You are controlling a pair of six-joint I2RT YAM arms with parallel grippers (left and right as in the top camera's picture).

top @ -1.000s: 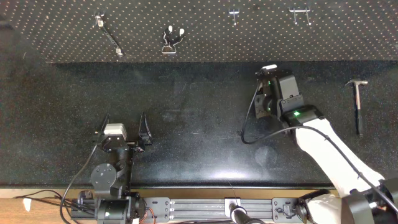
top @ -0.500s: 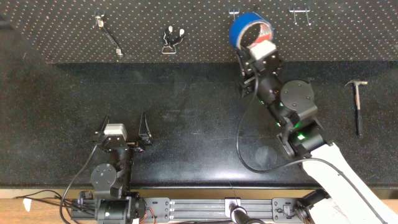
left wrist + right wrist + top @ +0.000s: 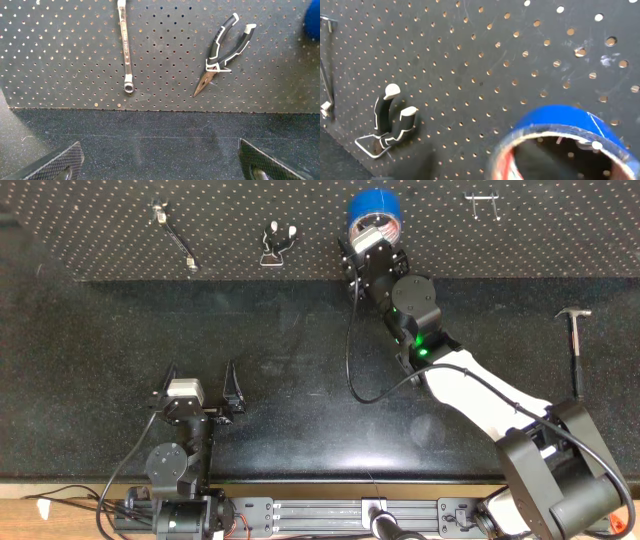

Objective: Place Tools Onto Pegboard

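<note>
My right pincer (image 3: 371,238) is opening at the blue tape roll (image 3: 375,208), pegboard (image 3: 100,230) just ahead; left pincer (image 3: 201,383) gapes wide, empty.

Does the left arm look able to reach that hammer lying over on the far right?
Probably not: the hammer lies far right on the table, well away from the left arm, with the right arm stretched across between.

Even overhead light leaves a pale glare on the near table (image 3: 340,455); the blue tape roll (image 3: 560,130) blurs close to the right wrist camera.
</note>
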